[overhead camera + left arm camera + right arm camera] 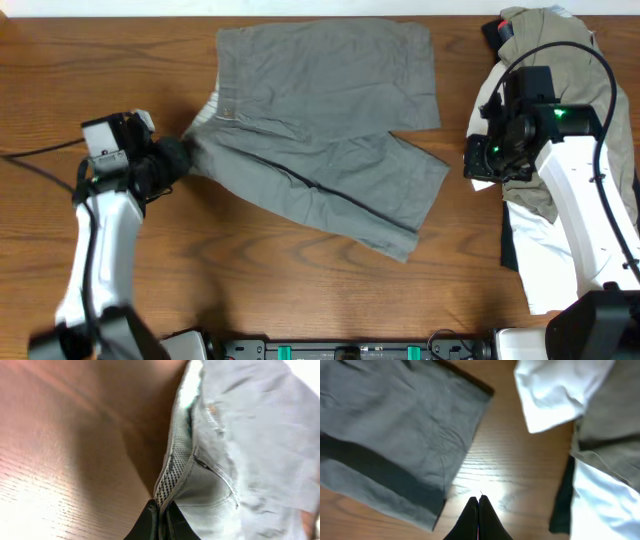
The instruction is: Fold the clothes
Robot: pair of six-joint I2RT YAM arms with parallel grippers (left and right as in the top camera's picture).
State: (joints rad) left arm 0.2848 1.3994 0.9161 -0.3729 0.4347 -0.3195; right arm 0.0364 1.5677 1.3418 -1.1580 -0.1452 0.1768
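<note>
The mid-grey shorts [320, 120] lie spread on the wooden table, both legs pointing right. My left gripper [178, 160] is shut on the waistband at the shorts' left end. In the left wrist view the black fingers [161, 510] pinch the waistband's checked inner edge [170, 472]. My right gripper [478, 165] is shut and empty, held over bare wood between the shorts' leg hems and a pile of clothes. In the right wrist view its fingers [479, 502] are pressed together, with the grey leg [390, 435] to their left.
A pile of khaki-tan, white and dark garments [545, 60] lies at the table's right edge under my right arm; it also shows in the right wrist view [555, 390]. Bare wood [300, 290] runs along the front. The left arm's cable trails off to the left.
</note>
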